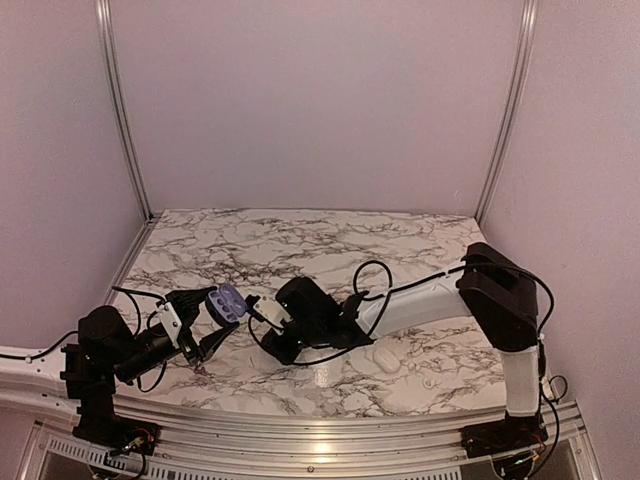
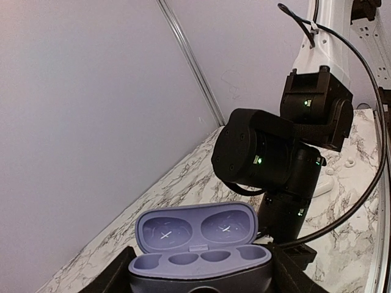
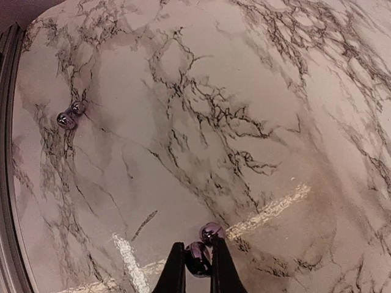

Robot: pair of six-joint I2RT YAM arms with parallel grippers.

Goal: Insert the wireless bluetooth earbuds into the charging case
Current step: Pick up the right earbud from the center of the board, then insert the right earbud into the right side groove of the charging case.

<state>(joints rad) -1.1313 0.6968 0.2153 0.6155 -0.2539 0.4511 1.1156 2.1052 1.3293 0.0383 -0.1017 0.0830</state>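
The charging case (image 2: 201, 256) sits open between my left gripper's fingers (image 2: 113, 274), lavender lid up and its wells empty. My left gripper (image 2: 200, 285) grips the case's dark lower shell and holds it above the table's left side (image 1: 228, 303). One earbud (image 3: 200, 257), dark and shiny, lies on the marble between the tips of my right gripper (image 3: 198, 268), which is shut on it. The other earbud (image 3: 68, 116) lies loose on the marble at the far left of the right wrist view. In the top view my right gripper (image 1: 254, 306) is low, just right of the case.
The marble table (image 1: 330, 240) is walled on three sides, with metal rails along its edges (image 3: 7, 183). A small white oval object (image 1: 385, 360) and a smaller white piece (image 1: 430, 381) lie near the front right. The right arm's cable (image 1: 370, 280) loops over the middle.
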